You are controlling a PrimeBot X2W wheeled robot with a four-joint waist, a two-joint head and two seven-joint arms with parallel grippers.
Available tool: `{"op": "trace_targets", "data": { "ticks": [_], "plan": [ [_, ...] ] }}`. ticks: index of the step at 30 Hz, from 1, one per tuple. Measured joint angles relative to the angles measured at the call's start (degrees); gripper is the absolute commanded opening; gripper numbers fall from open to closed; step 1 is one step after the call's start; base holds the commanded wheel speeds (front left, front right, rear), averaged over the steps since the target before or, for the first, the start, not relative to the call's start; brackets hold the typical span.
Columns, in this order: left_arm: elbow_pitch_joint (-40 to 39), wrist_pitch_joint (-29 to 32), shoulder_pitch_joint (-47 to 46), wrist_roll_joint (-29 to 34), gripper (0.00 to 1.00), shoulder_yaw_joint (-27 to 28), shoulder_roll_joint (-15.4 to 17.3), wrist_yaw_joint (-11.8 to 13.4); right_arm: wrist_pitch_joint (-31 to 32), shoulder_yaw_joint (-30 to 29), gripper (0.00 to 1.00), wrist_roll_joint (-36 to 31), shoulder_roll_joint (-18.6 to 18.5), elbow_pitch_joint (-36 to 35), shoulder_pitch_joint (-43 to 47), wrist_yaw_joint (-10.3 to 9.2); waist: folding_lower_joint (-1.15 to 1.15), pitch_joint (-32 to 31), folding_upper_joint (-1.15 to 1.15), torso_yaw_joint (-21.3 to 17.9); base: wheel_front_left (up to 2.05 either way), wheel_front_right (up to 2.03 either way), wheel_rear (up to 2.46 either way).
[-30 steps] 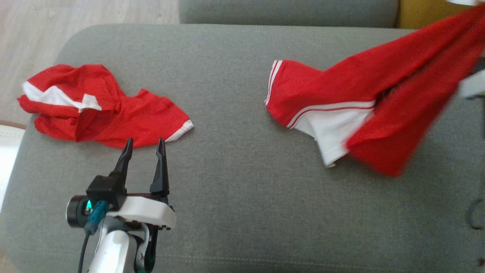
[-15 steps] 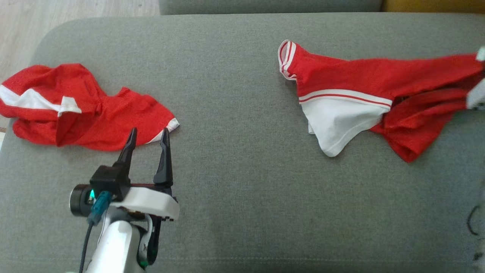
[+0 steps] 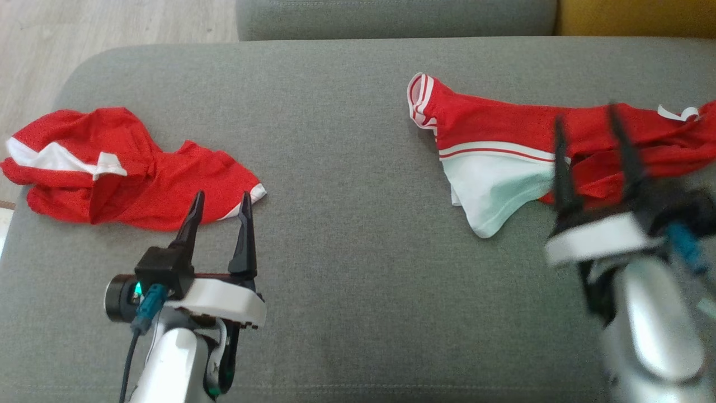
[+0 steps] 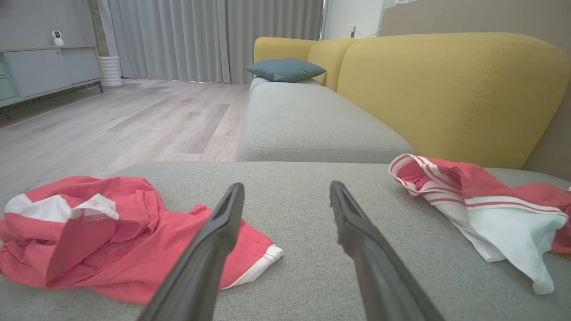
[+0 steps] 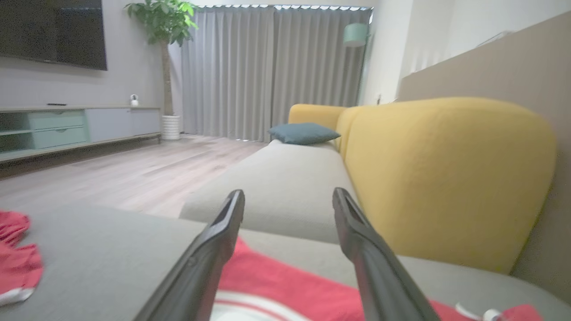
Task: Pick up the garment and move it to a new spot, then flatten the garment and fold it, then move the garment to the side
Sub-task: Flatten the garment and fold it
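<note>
A red garment with white panel and striped trim (image 3: 492,120) lies crumpled and stretched out on the right half of the grey sofa seat (image 3: 347,168). In the left wrist view the garment (image 4: 490,209) is at the right. My right gripper (image 3: 586,117) hovers over its middle, blurred, jaws open and empty; in its wrist view the red cloth (image 5: 276,276) lies just under the open right gripper (image 5: 287,192). My left gripper (image 3: 222,197) stands open at the near edge of a second red garment (image 3: 168,184), holding nothing; its wrist view shows the left gripper (image 4: 286,187) over bare seat.
The second red garment (image 4: 111,232) lies bunched at the seat's left end, near the edge to the wooden floor (image 3: 112,22). A yellow backrest (image 4: 446,89) bounds the right side. Another grey seat (image 3: 391,17) adjoins at the far side, with a teal pillow (image 4: 285,69).
The right gripper opened and let go of the lifted garment, which now lies on the seat. The right arm has come into the lower right of the head view. The camera shifted slightly.
</note>
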Motion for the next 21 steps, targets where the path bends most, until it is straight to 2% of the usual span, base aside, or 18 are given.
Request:
{"op": "trace_targets", "data": {
  "ticks": [7,13,21],
  "plan": [
    [-0.30,0.00,0.18,-0.10,1.00,-0.54,0.00,0.09,-0.51,6.31,1.00,0.73,1.32,1.58,10.40,0.00,0.00,0.04,0.00,0.68,0.00,0.00,0.00],
    [-0.29,0.00,0.17,-0.10,1.00,-1.37,0.00,0.08,-0.43,8.36,1.00,0.64,1.45,6.43,10.96,0.00,0.00,1.02,0.00,1.69,0.00,0.00,0.00],
    [-0.12,0.00,-0.01,-0.10,1.00,-2.12,0.00,0.08,1.38,6.83,1.00,-0.45,1.55,13.46,7.76,0.00,0.00,3.42,0.00,3.27,0.00,0.00,0.00]
  ]
}}
